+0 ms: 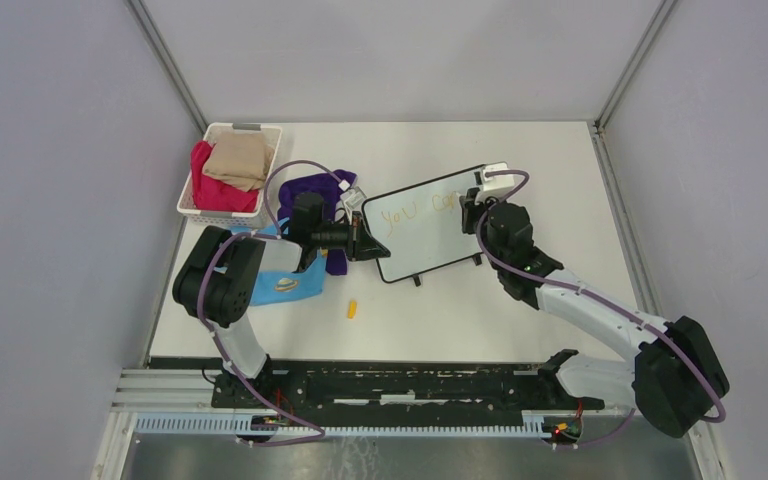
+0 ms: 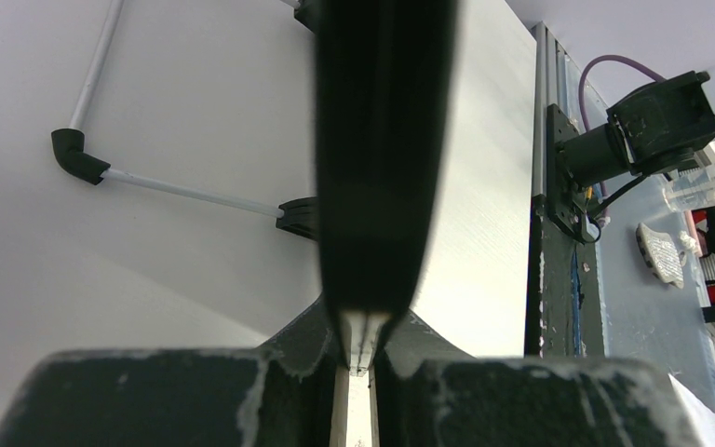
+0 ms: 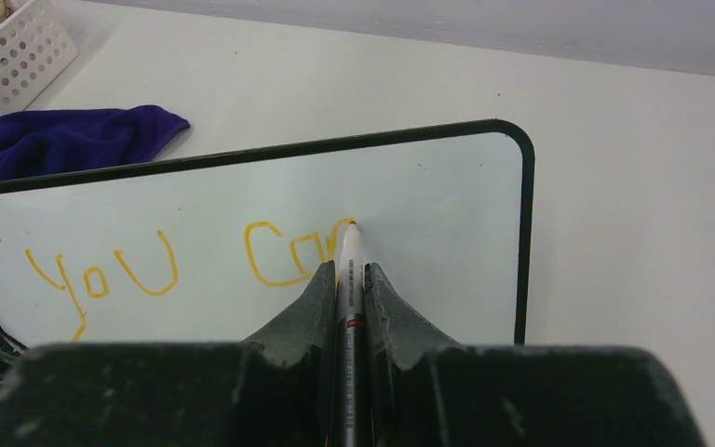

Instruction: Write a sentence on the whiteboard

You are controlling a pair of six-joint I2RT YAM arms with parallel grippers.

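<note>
While my left gripper clamps the left edge of the whiteboard at mid-bench and my right gripper pinches the marker, tip on the board, I read only "You Ca" of the sentence, so I judge most of the writing still to come.

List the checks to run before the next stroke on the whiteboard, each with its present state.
1. The marker held in the right gripper: ok.
2. The marker's tip on the whiteboard: ok.
3. The left gripper shut on the whiteboard's edge: ok.
4. Bare board right of the tip: ok.
5. The sentence complete: not ok, only "you" and a started second word.
6. Ink left in the marker: cannot tell.
</note>
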